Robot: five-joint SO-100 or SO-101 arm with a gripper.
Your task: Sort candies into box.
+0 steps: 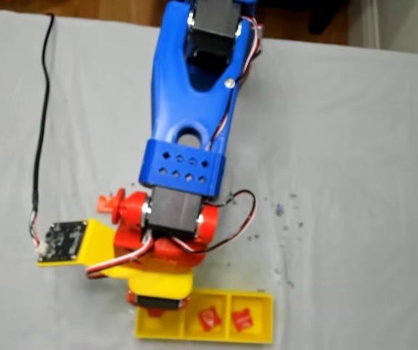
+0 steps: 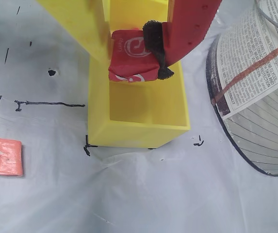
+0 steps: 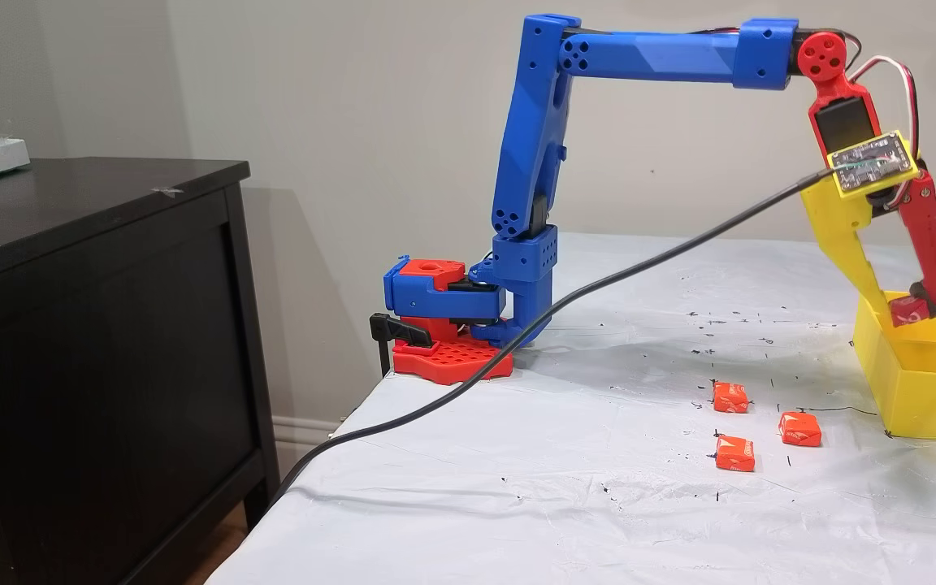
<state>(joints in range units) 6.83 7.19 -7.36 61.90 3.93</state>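
Observation:
My gripper (image 2: 135, 57) is shut on a red-orange candy (image 2: 129, 65), pinched between the yellow fixed finger and the red finger's black pad (image 2: 154, 41). It hangs just above the end compartment of the yellow box (image 2: 139, 128). From the side, the gripper (image 3: 903, 312) holds the candy (image 3: 910, 311) at rim height over the box (image 3: 923, 398). From above, the box (image 1: 201, 337) holds two candies (image 1: 209, 319) (image 1: 242, 319), one in the middle compartment and one in the right. Three candies (image 3: 730, 397) (image 3: 799, 429) (image 3: 735, 453) lie on the table beside the box; one candy (image 2: 6, 157) also shows in the wrist view.
A can with a printed label stands close to the right of the box in the wrist view. A black cable (image 3: 565, 301) runs from the wrist across the white, ink-marked table cover. The arm's base (image 3: 448, 341) sits by the table edge, next to a dark cabinet (image 3: 94, 325).

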